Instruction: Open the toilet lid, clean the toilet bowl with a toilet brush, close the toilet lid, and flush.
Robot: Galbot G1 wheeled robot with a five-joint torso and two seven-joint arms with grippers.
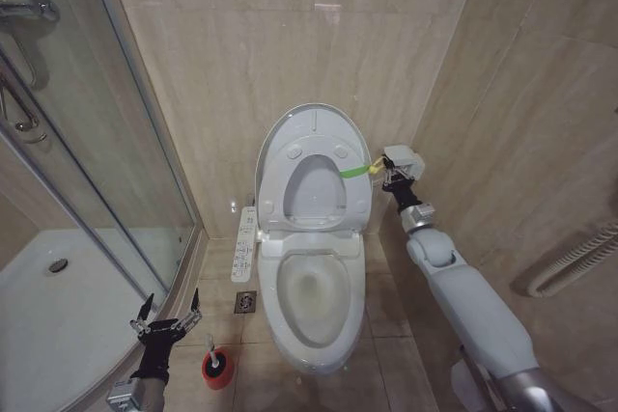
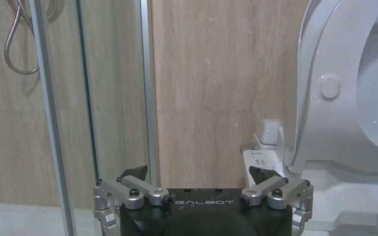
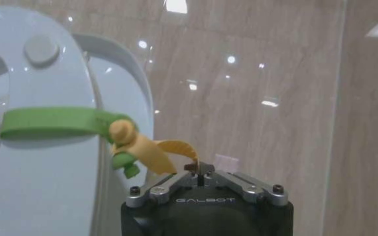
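The toilet lid (image 1: 314,127) stands raised against the back wall with the seat ring up in front of it, above the open toilet bowl (image 1: 314,301). A green band (image 1: 353,171) at the lid's right edge ends in a yellow tab (image 3: 153,155). My right gripper (image 1: 390,174) is shut on that tab, and the right wrist view shows its gripper (image 3: 200,171) pinching it beside the lid (image 3: 126,78). The toilet brush (image 1: 216,366) stands in its red cup on the floor left of the bowl. My left gripper (image 1: 166,319) hovers open just left of the brush, holding nothing (image 2: 199,178).
A narrow white button panel (image 1: 245,243) juts from the bowl's left side, with a floor drain (image 1: 245,302) below it. The glass shower screen (image 1: 106,190) and white shower tray (image 1: 58,306) close off the left. A hose (image 1: 570,267) hangs on the right wall.
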